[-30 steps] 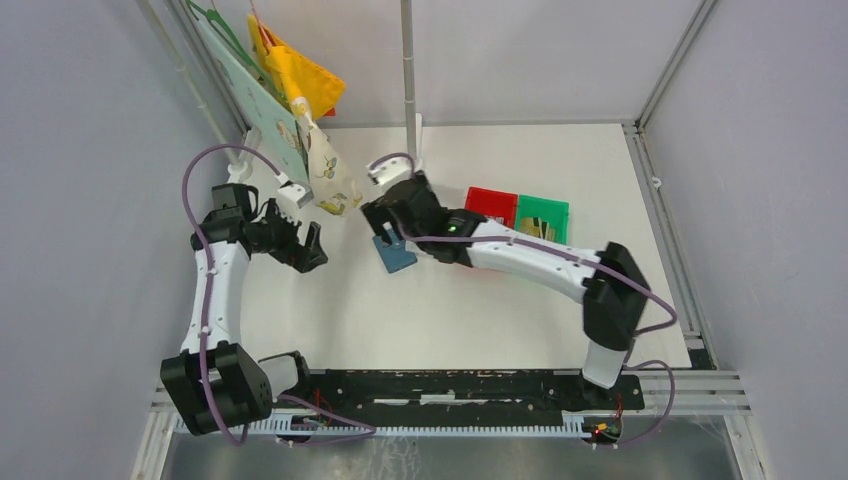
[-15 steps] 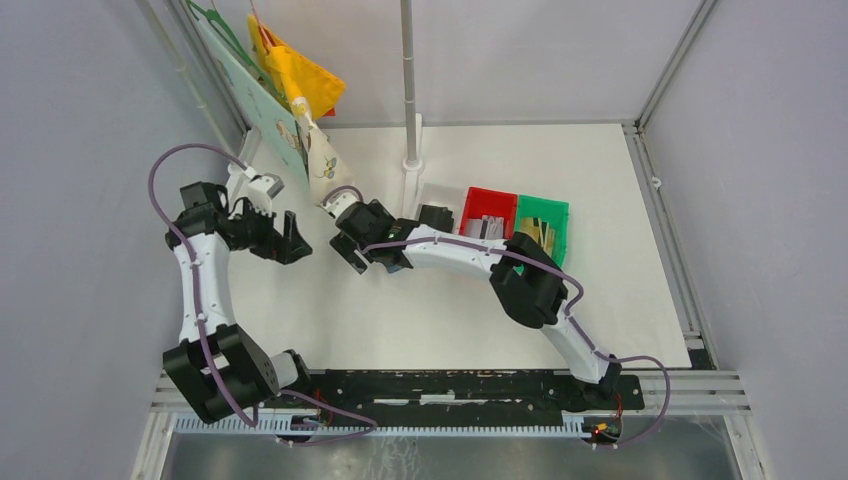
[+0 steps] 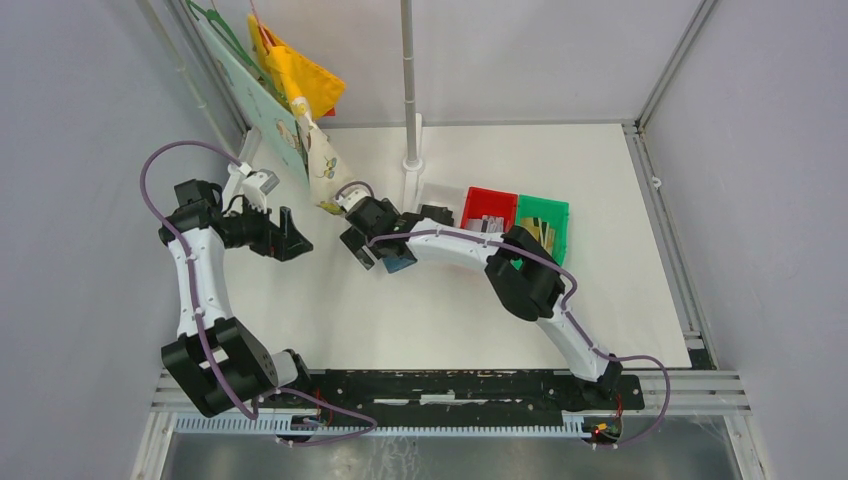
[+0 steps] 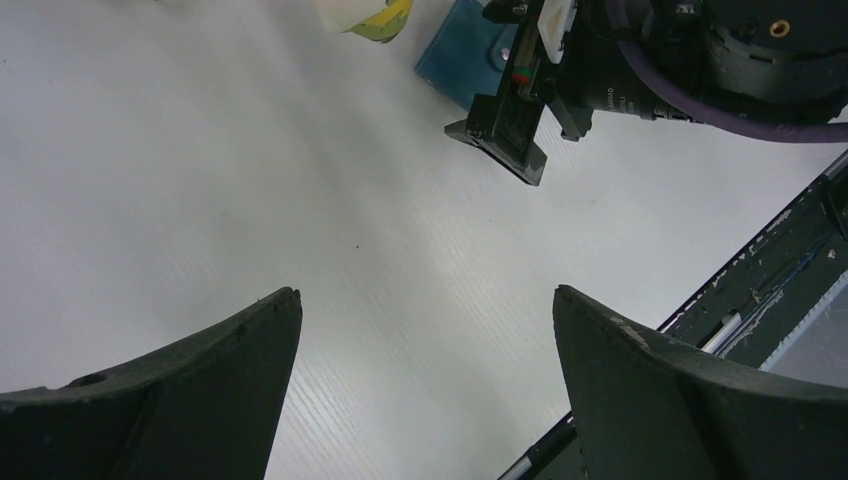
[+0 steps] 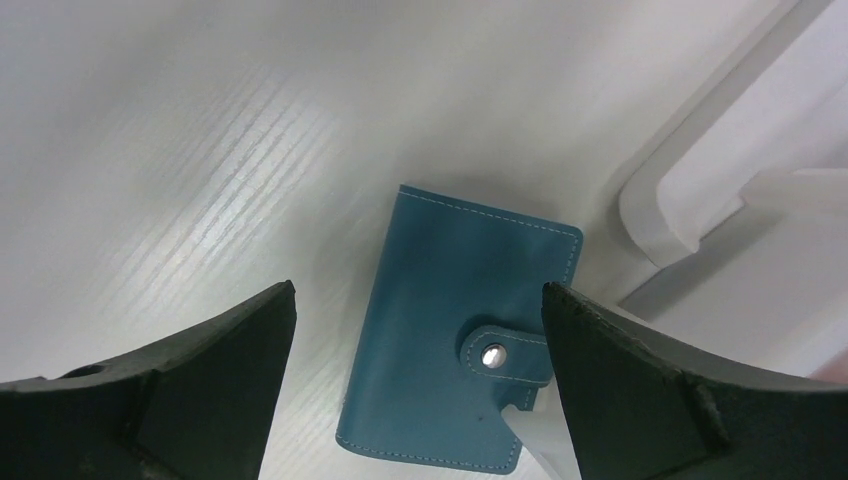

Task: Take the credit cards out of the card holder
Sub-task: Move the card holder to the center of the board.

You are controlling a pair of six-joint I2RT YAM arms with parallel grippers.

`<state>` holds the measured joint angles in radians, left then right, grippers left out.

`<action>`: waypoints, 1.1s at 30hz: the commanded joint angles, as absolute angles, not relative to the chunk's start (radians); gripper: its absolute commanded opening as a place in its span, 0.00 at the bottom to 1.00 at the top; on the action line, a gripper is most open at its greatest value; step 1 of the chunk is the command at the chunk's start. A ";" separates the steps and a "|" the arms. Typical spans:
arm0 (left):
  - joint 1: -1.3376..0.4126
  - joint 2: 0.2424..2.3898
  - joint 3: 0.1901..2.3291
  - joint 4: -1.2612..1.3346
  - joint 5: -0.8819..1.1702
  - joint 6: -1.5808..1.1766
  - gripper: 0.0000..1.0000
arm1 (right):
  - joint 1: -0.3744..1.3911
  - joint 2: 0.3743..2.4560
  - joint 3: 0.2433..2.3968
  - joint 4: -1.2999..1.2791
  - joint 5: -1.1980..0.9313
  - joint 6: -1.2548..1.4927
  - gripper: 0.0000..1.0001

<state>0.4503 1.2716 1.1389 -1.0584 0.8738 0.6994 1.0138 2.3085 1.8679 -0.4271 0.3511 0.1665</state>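
The card holder (image 5: 455, 350) is a teal folding wallet lying flat on the white table, shut with its snap tab (image 5: 497, 352) fastened. In the top view only a corner of the card holder (image 3: 401, 263) shows under the right wrist. My right gripper (image 5: 418, 288) hovers just above it, open, one finger on each side, touching nothing. My left gripper (image 3: 288, 234) is open and empty to the left, over bare table, and its own view shows the card holder (image 4: 462, 52) far ahead. No credit cards show at the holder. Grey cards (image 3: 487, 226) and gold-toned cards (image 3: 536, 230) lie in two bins.
A red bin (image 3: 492, 197) and a green bin (image 3: 556, 210) stand side by side right of the holder, with a clear white bin (image 3: 436, 192) next to them. A vertical pole (image 3: 408, 80) rises behind. Yellow cloth (image 3: 300, 75) and a printed bag (image 3: 325, 170) hang at back left.
The right arm folded its elbow and brought its wrist left and down over the holder. The left gripper moved only a little. Both grippers stayed open.
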 commanded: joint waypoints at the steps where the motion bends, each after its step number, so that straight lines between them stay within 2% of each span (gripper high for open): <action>1: 0.454 1.236 1.138 -1.071 0.926 0.760 1.00 | 1.005 2.326 1.857 -0.395 0.229 0.219 0.98; 9: 0.454 1.217 1.140 -1.086 0.939 0.773 1.00 | 1.009 2.303 1.811 -0.377 0.112 0.255 0.96; 18: 0.454 1.203 1.138 -1.107 0.943 0.788 1.00 | 1.111 2.173 1.628 -0.288 0.047 0.295 0.87; 21: 0.454 1.201 1.144 -1.120 0.954 0.798 1.00 | 1.138 2.103 1.585 -0.274 0.079 0.318 0.89; 23: 0.453 1.204 1.144 -1.125 0.963 0.803 1.00 | 1.141 2.058 1.558 -0.265 0.129 0.337 0.97; 29: 0.453 1.210 1.151 -1.156 0.975 0.830 1.00 | 1.162 1.996 1.515 -0.331 0.370 0.396 0.98; 33: 0.454 1.213 1.160 -1.159 0.974 0.836 1.00 | 1.203 2.007 1.493 -0.322 0.431 0.444 0.98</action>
<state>0.4503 1.2251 1.1305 -1.1404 0.9268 0.7799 1.1717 2.0392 1.5124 -0.3187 0.3004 0.3706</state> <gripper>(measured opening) 0.994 0.979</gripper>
